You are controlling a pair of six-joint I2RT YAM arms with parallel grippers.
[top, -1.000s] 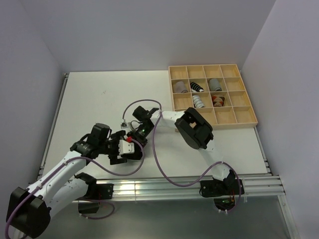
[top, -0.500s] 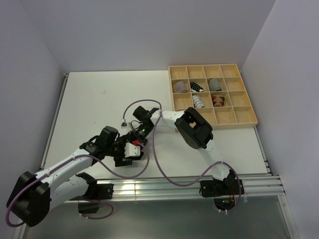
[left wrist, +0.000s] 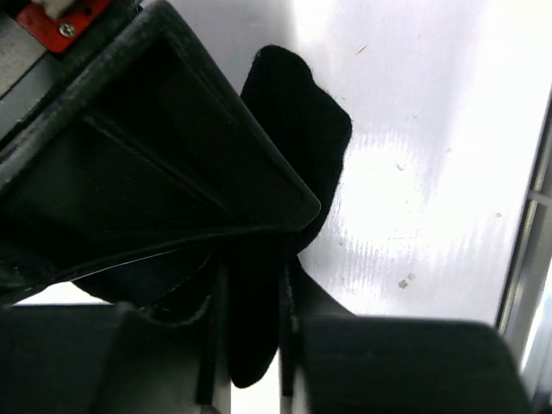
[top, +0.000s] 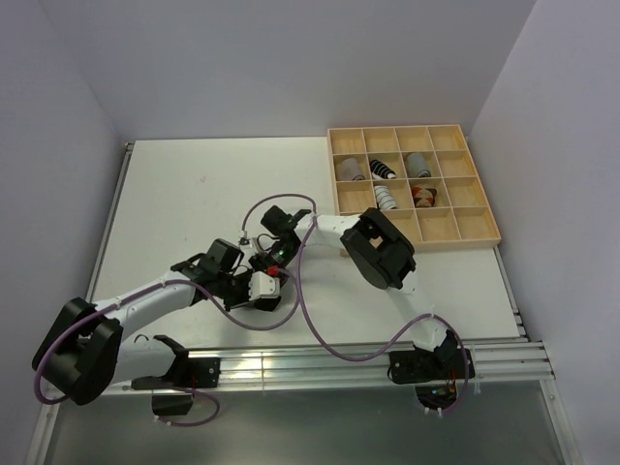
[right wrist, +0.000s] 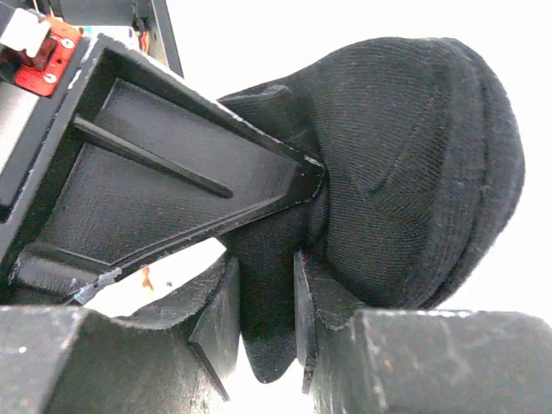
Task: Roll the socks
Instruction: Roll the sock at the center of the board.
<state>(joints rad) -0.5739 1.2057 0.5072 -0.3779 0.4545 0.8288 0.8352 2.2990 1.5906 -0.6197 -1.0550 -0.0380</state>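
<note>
A black sock, its thick end rolled into a rounded bundle, hangs between both grippers just above the white table. My right gripper is shut on a loose flap of it below the roll. My left gripper is shut on another fold of the same sock, and the two sets of fingers cross right beside each other. From above, the left gripper and right gripper meet at the table's front middle. The sock is almost hidden under them there.
A wooden compartment tray stands at the back right with several rolled socks in its middle cells. Aluminium rails run along the near edge. Purple cables loop around both arms.
My left arm has come down beside the right gripper, and its jaws have gone from wide open to shut on the sock. The right gripper has stayed put, still holding.
</note>
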